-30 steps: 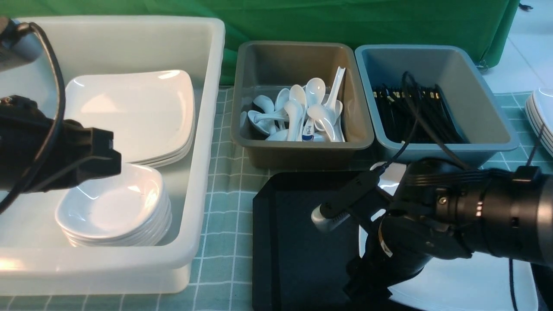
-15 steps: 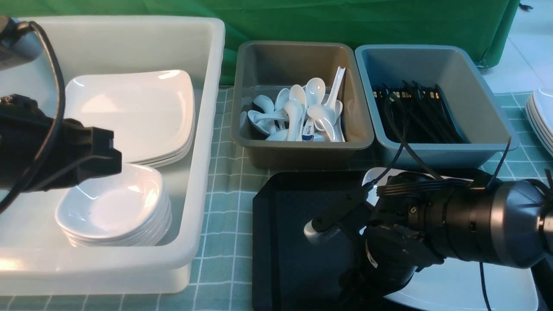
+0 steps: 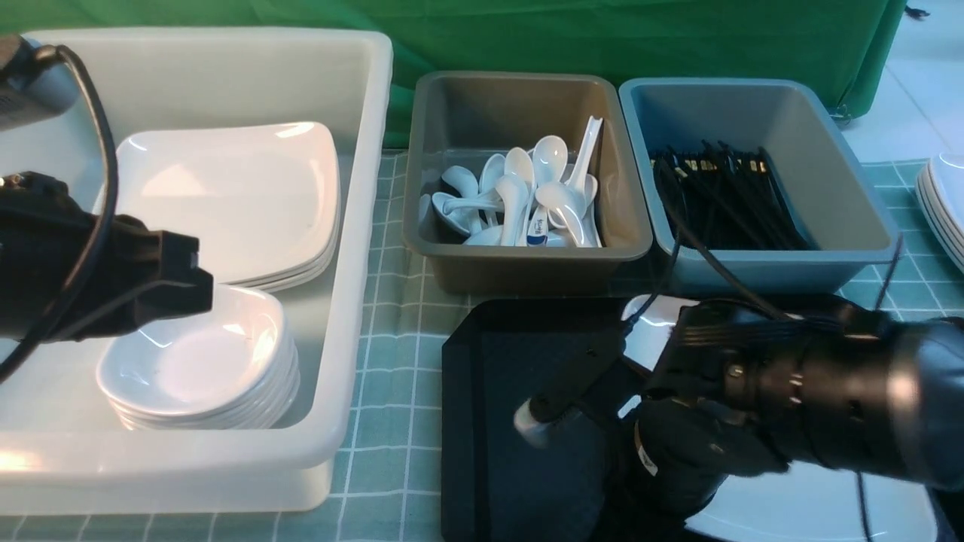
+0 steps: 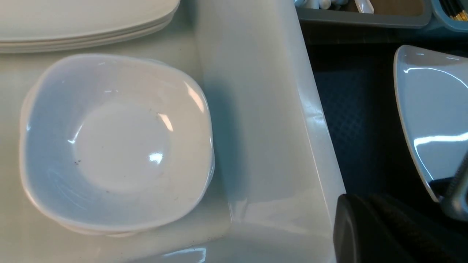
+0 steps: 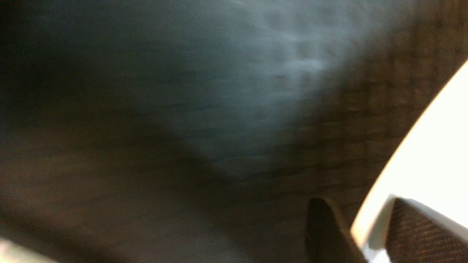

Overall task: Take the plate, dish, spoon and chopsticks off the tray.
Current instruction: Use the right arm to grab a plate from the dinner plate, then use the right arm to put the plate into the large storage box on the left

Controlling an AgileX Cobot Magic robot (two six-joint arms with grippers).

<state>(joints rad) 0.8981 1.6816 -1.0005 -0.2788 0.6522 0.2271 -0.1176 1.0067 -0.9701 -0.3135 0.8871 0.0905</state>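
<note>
The plate is large, glossy and white, and lies on the right half of the black tray. My right arm hangs low over it and hides most of it. In the right wrist view my right gripper straddles the plate's rim, one finger under it and one on top, closing on it. My left gripper is shut and empty, above the white tub. The bare part of the tray shows no dish, spoon or chopsticks.
A big white tub on the left holds stacked flat plates and stacked small bowls. Behind the tray, a grey tub holds several white spoons and a blue tub holds black sticks. More plates stand at the far right.
My right arm has sunk lower and shifted left over the tray. Its jaws have narrowed from wide open onto the plate's rim. The left arm has not moved.
</note>
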